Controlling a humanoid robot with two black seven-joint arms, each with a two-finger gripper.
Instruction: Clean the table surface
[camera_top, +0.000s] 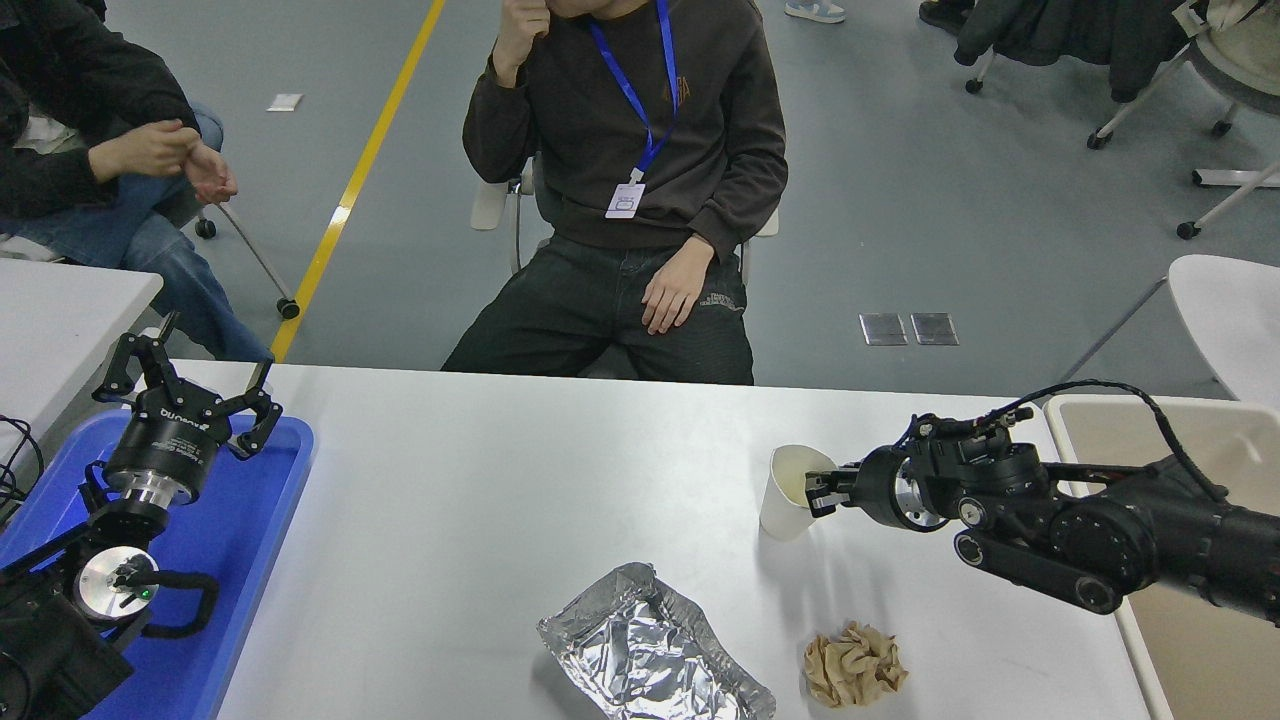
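Observation:
The white table surface carries a white paper cup, a crumpled foil tray near the front edge and a crumpled brown paper ball to its right. My right gripper reaches in from the right and is shut on the cup's right rim; the cup leans slightly toward it. My left gripper is parked open at the lower left, above a blue tray.
A beige bin stands at the table's right end, under my right arm. A person sits at the far side, hand on lap. Another person sits at the top left beside a smaller white table.

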